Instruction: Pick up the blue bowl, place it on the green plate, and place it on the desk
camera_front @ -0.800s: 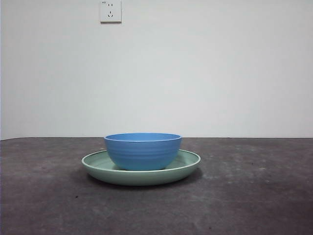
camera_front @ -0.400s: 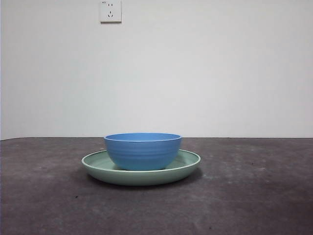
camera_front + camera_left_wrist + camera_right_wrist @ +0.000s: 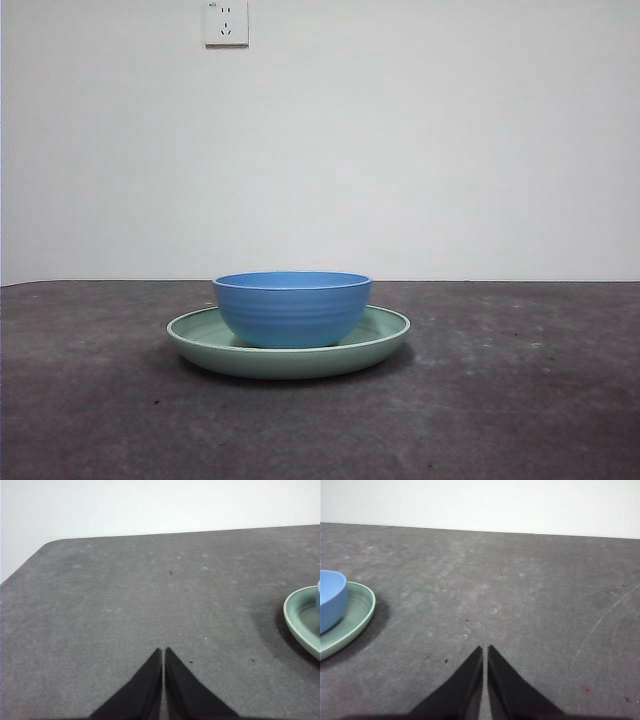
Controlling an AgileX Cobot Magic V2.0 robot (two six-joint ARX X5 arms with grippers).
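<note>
Bowl (image 3: 291, 308) sits upright inside plate (image 3: 386, 336) on desk (image 3: 520, 400). Left gripper (image 3: 163, 651) & right gripper (image 3: 485, 649): jaws pressed together, empty, both well apart from plate.

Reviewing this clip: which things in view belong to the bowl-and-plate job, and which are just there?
Belong to the job:
blue bowl, sitting in the plate
green plate, under the bowl
desk, carrying both
left gripper and right gripper, both shut, over bare desk to either side of the plate

Just there:
wall socket
white wall
</note>
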